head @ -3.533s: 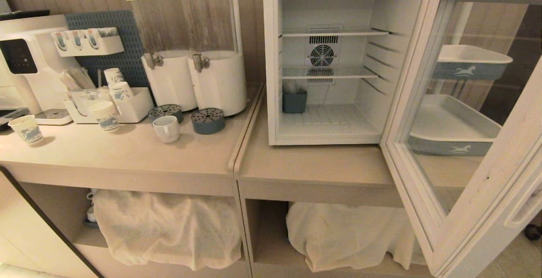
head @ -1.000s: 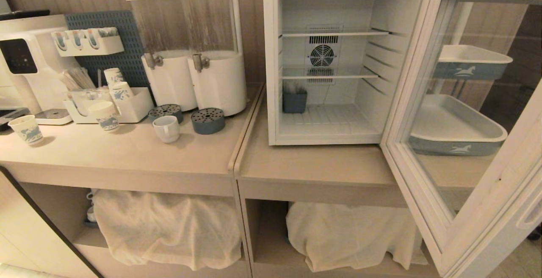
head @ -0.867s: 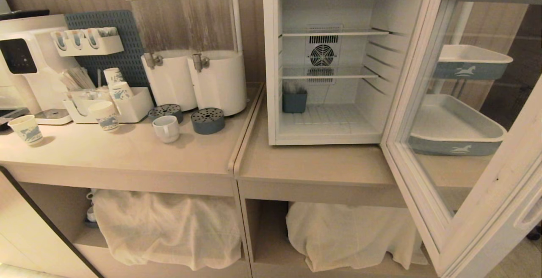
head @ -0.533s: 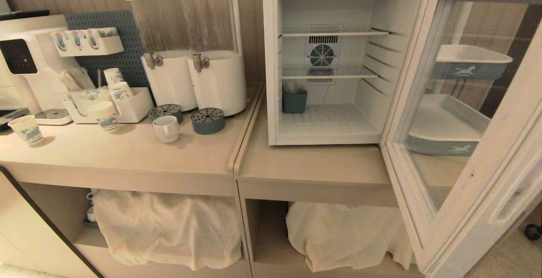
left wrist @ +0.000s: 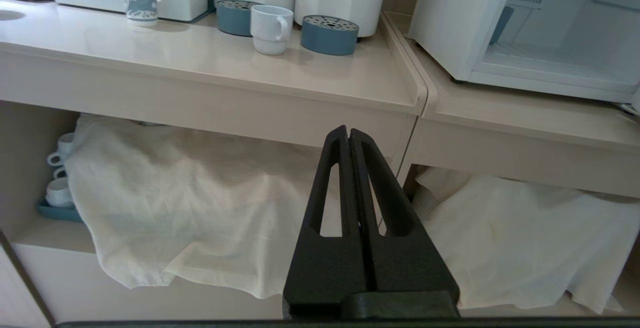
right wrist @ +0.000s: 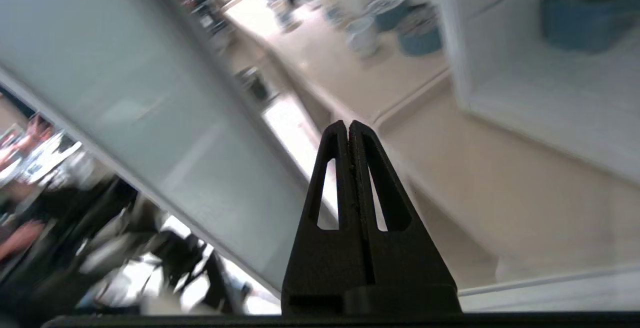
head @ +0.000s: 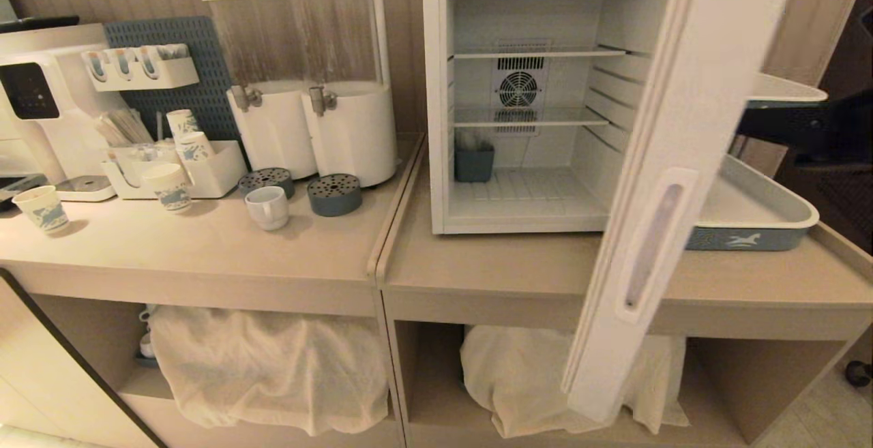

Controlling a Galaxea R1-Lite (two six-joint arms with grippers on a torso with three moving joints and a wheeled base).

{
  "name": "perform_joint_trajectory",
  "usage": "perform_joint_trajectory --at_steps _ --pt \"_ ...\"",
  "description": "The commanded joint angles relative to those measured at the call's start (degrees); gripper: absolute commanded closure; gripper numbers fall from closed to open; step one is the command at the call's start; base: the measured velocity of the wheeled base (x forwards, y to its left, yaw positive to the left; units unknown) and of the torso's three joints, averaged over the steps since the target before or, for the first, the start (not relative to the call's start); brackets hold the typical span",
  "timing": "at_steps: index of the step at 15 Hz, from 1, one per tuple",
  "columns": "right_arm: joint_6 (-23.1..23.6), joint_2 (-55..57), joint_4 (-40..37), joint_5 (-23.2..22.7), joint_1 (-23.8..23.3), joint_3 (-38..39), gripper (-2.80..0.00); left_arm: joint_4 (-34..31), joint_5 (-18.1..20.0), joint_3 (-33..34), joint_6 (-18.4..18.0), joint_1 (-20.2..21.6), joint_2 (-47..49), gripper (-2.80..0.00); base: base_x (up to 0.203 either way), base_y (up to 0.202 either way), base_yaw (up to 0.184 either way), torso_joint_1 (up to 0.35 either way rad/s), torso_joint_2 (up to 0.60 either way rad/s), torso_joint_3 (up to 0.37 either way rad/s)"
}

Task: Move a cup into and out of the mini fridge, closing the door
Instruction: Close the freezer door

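A pale, glossy counter (head: 204,243) runs along a ribbed wall, with crumpled white cloths (left wrist: 200,208) stuffed into the open shelves beneath. Our right gripper (right wrist: 348,133) is clenched, its black slotted fingers pressed flat together and holding nothing — in its own view it sits close beside the smooth glass of the door (head: 648,230), pointing toward the fridge's open mouth. In the head view only a dark piece of the right arm (head: 798,131) shows beyond the door's far side. Our left gripper (left wrist: 348,138) is likewise clenched and empty, low in front of the counter's front edge. The door stands half open, edge-on to us, its long recessed handle slot facing out. The fridge (head: 436,93) is a white box with thin wire shelves, a round fan grille and a small blue tub inside. The cup (head: 268,207) — squat, white, loop-handled — stands on the counter between two perforated blue-grey discs (head: 334,194), well left of the fridge.
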State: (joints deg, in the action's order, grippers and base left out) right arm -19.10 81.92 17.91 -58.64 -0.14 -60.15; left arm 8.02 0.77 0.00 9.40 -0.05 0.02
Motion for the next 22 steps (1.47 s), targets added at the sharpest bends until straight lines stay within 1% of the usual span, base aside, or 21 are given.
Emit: perform_joint_trajectory --at_steps 1,3,4,6,8,11,12,14,15,16,18,22 --pt "-0.56 7.23 0.26 10.27 6.75 -5.54 0.00 0.06 0.02 2.29 0.09 -0.04 -0.29 0.00 0.000 0.000 0.000 0.000 0.00 0.000" --pt "-0.99 11.56 -0.20 15.62 10.70 -11.52 0.00 0.15 0.02 2.29 0.18 -0.04 -0.29 0.00 0.000 0.000 0.000 0.000 0.00 0.000" --pt "-1.38 14.06 -0.46 19.05 12.70 -14.64 0.00 0.15 0.02 2.29 0.18 -0.04 -0.29 0.00 0.000 0.000 0.000 0.000 0.00 0.000" --pt "-2.23 17.91 -1.57 26.26 15.46 -19.63 0.00 0.24 0.02 2.29 0.18 -0.04 -0.25 0.00 0.000 0.000 0.000 0.000 0.00 0.000" --pt "-2.56 24.43 -4.64 35.07 17.77 -27.53 0.00 0.24 0.01 2.29 0.19 -0.04 -0.29 0.00 0.000 0.000 0.000 0.000 0.00 0.000" --pt "-2.44 32.38 -9.19 49.95 20.44 -38.19 0.00 0.24 -0.07 2.29 0.27 -0.04 -0.29 0.00 0.000 0.000 0.000 0.000 0.00 0.000" --pt "-2.31 34.29 -10.94 53.25 20.82 -41.49 0.00 0.24 -0.07 2.29 0.27 -0.04 -0.29 0.00 0.000 0.000 0.000 0.000 0.00 0.000" --pt "-2.37 37.54 -15.78 58.26 21.13 -48.41 0.00 0.24 -0.07 2.29 0.27 -0.04 -0.29 0.00 0.000 0.000 0.000 0.000 0.00 0.000" --pt "-2.46 38.93 -17.83 62.09 21.20 -50.77 0.00 0.24 -0.07 2.29 0.27 -0.04 -0.29 0.00 0.000 0.000 0.000 0.000 0.00 0.000" --pt "-2.44 39.30 -19.19 64.60 21.23 -51.12 0.00 0.24 -0.07 2.29 0.27 -0.04 -0.29 0.00 0.000 0.000 0.000 0.000 0.00 0.000" --pt "-2.73 37.28 -20.69 66.81 21.32 -49.88 0.00 0.24 -0.07 2.29 0.27 -0.04 -0.29 0.00 0.000 0.000 0.000 0.000 0.00 0.000" --pt "-2.77 27.91 -21.87 66.46 21.31 -40.53 0.00 0.24 -0.03 2.29 0.24 -0.04 -0.29 0.00 0.000 0.000 0.000 0.000 0.00 0.000"
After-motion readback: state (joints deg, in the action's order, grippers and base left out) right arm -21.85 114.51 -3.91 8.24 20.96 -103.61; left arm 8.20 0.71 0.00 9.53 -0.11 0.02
